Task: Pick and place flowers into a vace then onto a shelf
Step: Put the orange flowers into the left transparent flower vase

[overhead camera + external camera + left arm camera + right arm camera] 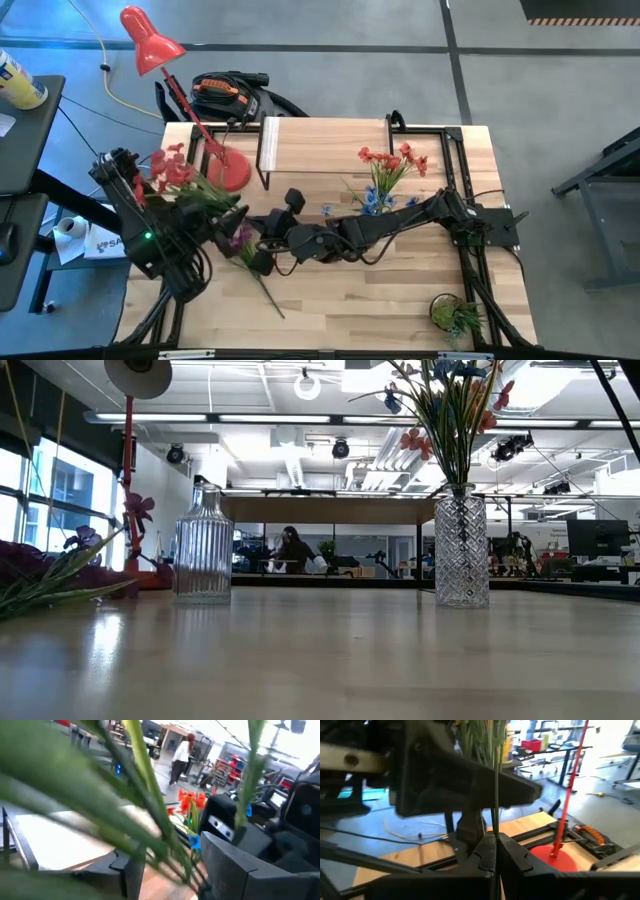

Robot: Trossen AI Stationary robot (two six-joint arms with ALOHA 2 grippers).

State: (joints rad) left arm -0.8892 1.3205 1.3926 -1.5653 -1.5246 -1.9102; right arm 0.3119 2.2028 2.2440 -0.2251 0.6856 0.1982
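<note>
Between both pincers, flowers (pixel 180 175), stems gripped.

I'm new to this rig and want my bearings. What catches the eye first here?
The red lamp at the table's far left corner stands out. At mid-table the two arms meet: the left gripper carries a bunch of red flowers, and the right gripper is shut on a thin green stem. A glass vase already holds a bouquet by the shelf.
</note>
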